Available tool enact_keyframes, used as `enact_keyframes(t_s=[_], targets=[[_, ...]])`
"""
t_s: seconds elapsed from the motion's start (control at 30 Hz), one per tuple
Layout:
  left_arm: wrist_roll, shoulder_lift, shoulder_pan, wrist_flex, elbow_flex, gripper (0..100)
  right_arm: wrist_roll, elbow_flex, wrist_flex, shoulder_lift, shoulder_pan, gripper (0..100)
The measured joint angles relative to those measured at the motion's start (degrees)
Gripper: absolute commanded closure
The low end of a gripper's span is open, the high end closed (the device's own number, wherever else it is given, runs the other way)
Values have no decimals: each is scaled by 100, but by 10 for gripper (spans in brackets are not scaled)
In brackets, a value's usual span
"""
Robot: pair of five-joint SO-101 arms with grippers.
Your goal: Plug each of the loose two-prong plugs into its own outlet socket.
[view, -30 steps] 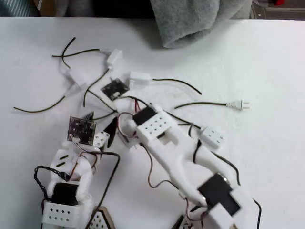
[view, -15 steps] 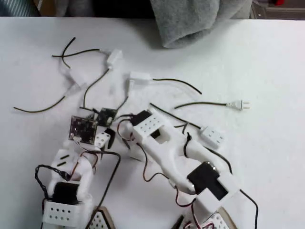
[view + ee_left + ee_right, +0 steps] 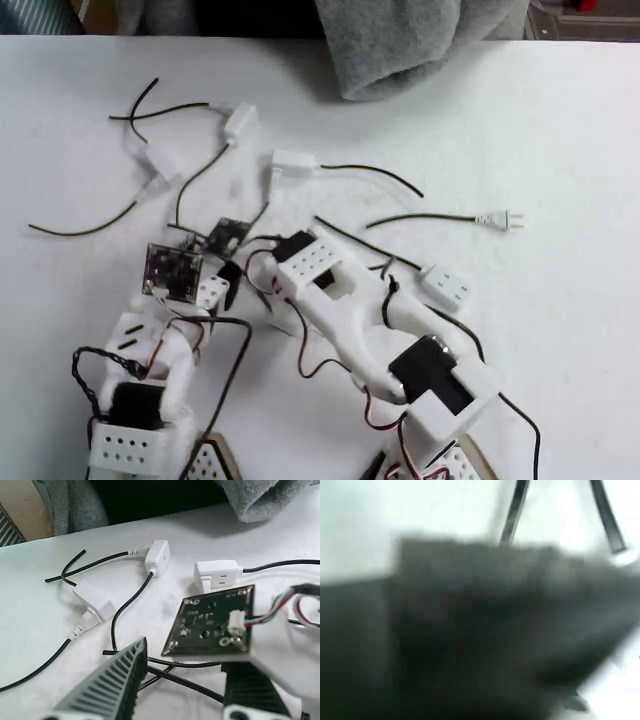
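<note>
A loose two-prong plug (image 3: 502,219) on a black cord lies right of centre. A white socket block (image 3: 446,286) sits beside my right arm (image 3: 345,300). Farther back lie a socket (image 3: 293,161) (image 3: 217,575) with a cord, a second socket (image 3: 240,122) (image 3: 158,555), and a third socket (image 3: 95,604) with a plug (image 3: 76,630) at it. My left gripper (image 3: 220,285) (image 3: 187,657) stands open over black cords, holding nothing. The right arm's camera board (image 3: 228,237) (image 3: 212,622) hangs just beyond it. The right wrist view is a dark blur with two cords (image 3: 515,510).
A grey cloth (image 3: 410,40) lies over the table's far edge. Loose black cords (image 3: 150,105) curl at the far left. Bare white table (image 3: 560,130) spreads to the right and at the far right.
My right gripper has drawn back toward the near right; its camera board went from beside the middle socket to just ahead of the left gripper. The left arm stayed still.
</note>
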Motion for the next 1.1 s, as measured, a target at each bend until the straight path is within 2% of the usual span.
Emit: enact_keyframes(t_s=[0.1,0.2,0.47,0.8,0.97,1.1], targets=[[0,-9,0,0,0,755,-229,70,0,-62,0,831],[0,-9,53,0,0,755,-448,448,-70,-431,-26,829],[0,-18,35,-9,0,755,-519,2215,-1398,-1890,-26,829],[0,-18,18,-9,0,755,-563,2110,-1618,-1705,-18,832],[0,-18,18,-9,0,755,-844,1705,-1266,-1363,-18,967],[0,-18,18,-9,0,755,-897,1591,-1169,-1284,9,976]])
